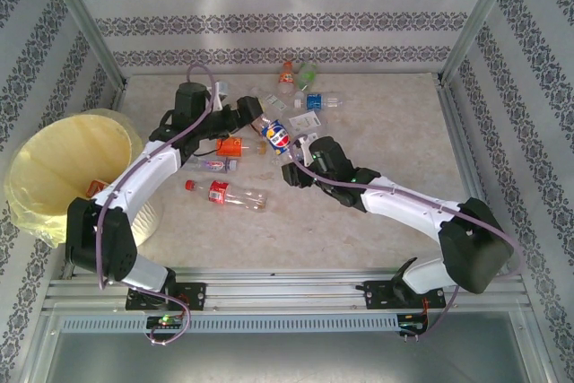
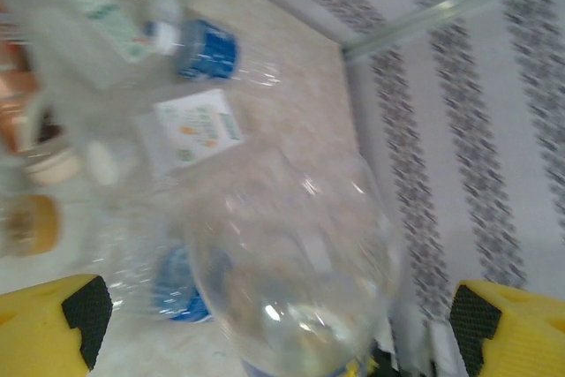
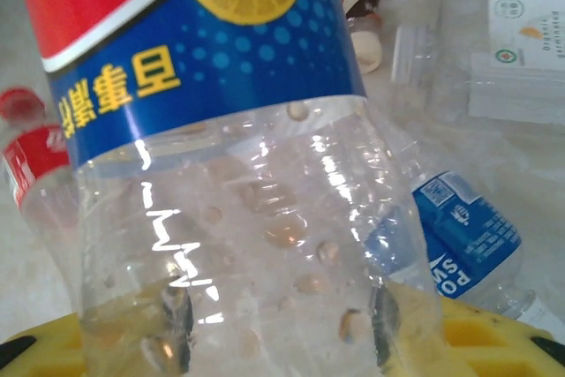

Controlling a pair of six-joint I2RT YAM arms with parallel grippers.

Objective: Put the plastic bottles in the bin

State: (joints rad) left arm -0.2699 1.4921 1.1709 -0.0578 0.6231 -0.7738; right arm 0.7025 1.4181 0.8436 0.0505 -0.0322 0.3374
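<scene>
Right arm reached to table centre, right gripper point(image 1: 291, 152) fingers pressed on the clear lower body of the red/blue-label bottle point(image 3: 221, 130): lemon slice, yellow non-Latin characters. Left arm stretched into the bottle pile, left gripper point(image 2: 282, 333) fingers spread wide, clear bottle point(image 2: 291, 253) between them. "PO"/"SW" read on the blue-label bottle point(image 3: 463, 245). The bin point(image 1: 63, 154) is sited at the table's left edge, well apart

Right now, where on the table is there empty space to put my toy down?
Bare table lies on the right, between the right arm and the right rail. The strip between the red-capped bottle and the table's near edge is free too. The far middle is crowded with plastic bottles.
</scene>
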